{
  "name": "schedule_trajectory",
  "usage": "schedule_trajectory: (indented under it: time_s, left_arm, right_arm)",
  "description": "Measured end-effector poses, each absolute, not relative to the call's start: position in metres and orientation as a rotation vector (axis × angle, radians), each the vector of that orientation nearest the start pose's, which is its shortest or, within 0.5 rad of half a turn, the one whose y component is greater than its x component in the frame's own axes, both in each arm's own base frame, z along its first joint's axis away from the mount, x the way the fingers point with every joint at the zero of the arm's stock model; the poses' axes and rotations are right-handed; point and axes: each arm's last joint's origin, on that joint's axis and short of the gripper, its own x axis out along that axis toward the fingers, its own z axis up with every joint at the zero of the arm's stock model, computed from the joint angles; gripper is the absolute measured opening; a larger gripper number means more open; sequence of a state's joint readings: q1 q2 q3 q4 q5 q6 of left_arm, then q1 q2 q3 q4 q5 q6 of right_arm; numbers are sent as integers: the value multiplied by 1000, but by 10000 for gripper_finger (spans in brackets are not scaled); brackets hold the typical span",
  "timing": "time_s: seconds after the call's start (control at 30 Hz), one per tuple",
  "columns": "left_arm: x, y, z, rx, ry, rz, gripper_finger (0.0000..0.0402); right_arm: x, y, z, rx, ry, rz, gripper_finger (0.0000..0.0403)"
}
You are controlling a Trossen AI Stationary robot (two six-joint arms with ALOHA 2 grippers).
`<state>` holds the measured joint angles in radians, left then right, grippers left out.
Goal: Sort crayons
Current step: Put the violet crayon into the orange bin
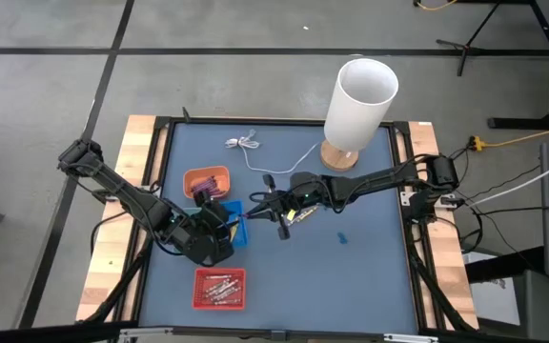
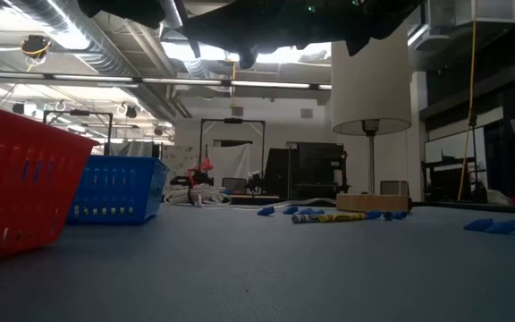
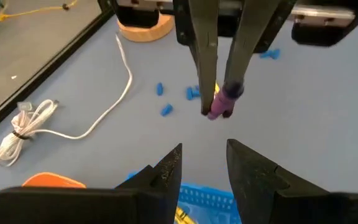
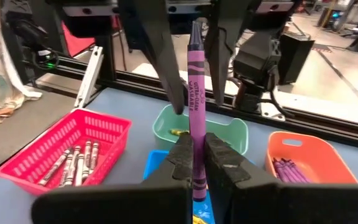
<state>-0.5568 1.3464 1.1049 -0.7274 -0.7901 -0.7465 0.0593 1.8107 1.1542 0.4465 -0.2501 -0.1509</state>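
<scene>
My right gripper (image 4: pixel 197 146) reaches in level from the table's right, above the table's middle (image 1: pixel 255 205), and is shut on a purple crayon (image 4: pixel 194 93). The crayon's tip (image 4: pixel 194 30) points up. My left gripper (image 3: pixel 204 155) stands open over the blue tray (image 1: pixel 234 233), facing the crayon (image 3: pixel 219 104), just short of it. A yellow crayon (image 2: pixel 333 216) lies flat on the table under the right gripper. Whitish crayons lie in the red tray (image 4: pixel 67 152), purple ones in the orange tray (image 4: pixel 309 162), and a yellow one in the green tray (image 4: pixel 201 130). My right gripper pinches the purple crayon's rear part (image 4: pixel 196 168) between its two fingers. The crayon stands upright across the fingers, pointed end up. The fingers come about level from the table's right side. The crayon hangs clear of the table.
A lamp with a white shade (image 1: pixel 360 95) and wooden base (image 1: pixel 339 157) stands at the far side. A coiled white cable (image 1: pixel 246 143) lies far left of it. Small blue bits (image 1: pixel 343 236) dot the mat. The red tray (image 1: pixel 220 288) sits near the front edge.
</scene>
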Motion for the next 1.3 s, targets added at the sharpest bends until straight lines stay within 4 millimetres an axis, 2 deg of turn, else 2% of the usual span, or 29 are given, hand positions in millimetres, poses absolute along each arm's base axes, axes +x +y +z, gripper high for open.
schedule_trajectory:
  time_s: [0.2,0.37,0.67,1.3]
  left_arm:
    - [241,-125,294,-78,553,429,110]
    - [248,-120,297,-109,520,443,110]
    - [252,-111,297,-123,519,471,110]
    - [250,-113,293,-154,596,402,110]
  right_arm:
    - [406,30,238,-136,190,265,17]
    - [406,29,238,-145,188,260,17]
    - [406,29,238,-147,189,254,17]
    - [406,29,235,-150,220,228,17]
